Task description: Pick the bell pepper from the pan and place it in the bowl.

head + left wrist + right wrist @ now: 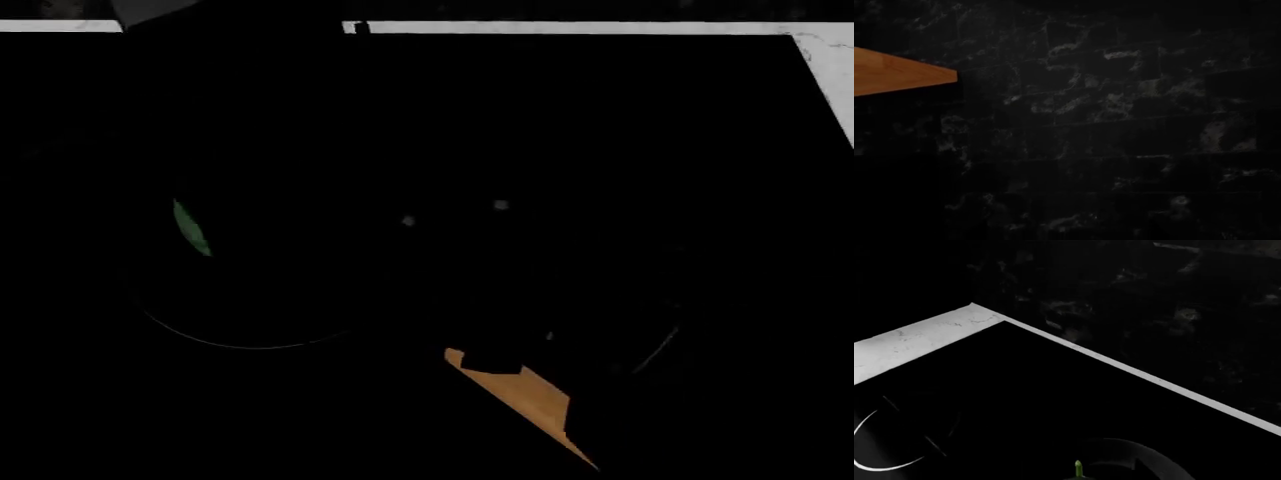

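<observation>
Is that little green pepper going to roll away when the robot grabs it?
Hard to judge in this dark scene. The bell pepper shows only as a curved green sliver, so it probably rolls if nudged. Its thin stem looks snappable. Likely light, being small beside the pan's wooden handle.

Layout, head view
Bell pepper (191,228) lies at left in the pan; pan handle (527,400) near front, right of it; pale border strip (574,27) behind.

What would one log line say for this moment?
scene: very dark | pepper: only part visible | pan handle: partly visible | counter: white edge visible
</observation>
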Available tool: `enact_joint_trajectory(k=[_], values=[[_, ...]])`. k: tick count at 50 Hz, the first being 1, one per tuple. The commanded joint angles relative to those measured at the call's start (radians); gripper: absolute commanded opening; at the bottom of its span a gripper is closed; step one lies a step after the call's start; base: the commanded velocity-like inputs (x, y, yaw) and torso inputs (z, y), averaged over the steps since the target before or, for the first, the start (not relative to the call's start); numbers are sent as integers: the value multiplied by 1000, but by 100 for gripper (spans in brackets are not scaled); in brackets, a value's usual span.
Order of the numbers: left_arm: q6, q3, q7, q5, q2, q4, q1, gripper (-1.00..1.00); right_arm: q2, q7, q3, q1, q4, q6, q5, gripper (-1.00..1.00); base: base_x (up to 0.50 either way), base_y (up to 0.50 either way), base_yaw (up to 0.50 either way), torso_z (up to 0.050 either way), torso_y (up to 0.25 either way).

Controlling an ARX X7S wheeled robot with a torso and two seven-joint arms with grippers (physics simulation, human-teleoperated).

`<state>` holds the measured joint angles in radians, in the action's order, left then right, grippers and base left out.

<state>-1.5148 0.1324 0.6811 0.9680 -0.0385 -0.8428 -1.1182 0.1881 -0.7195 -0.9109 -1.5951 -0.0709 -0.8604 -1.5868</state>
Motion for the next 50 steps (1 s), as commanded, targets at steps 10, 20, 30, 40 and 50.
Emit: enact_joint_trajectory(k=[10, 20, 30, 40, 50], values=[[0, -9, -6, -1, -9, -7, 23, 100, -120, 161, -94, -4, -194, -12, 33, 100, 0, 0, 0, 0, 0], [-6, -5, 6, 16, -8, -14, 28, 100, -107, 165, -120, 1, -202, -14, 52, 100, 0, 0, 0, 0, 0], [11, -24, 2, 5, -2, -15, 42, 100, -98, 182, -131, -2, -221, -8, 61, 100, 0, 0, 0, 0, 0], [4, -24, 4, 8, -5, -22, 45, 100, -86, 192, -134, 2, -250, 1, 65, 100, 0, 0, 0, 0, 0], [20, -39, -13, -16, 2, -19, 57, 100, -83, 214, -148, 4, -282, 9, 80, 100, 0, 0, 0, 0, 0]])
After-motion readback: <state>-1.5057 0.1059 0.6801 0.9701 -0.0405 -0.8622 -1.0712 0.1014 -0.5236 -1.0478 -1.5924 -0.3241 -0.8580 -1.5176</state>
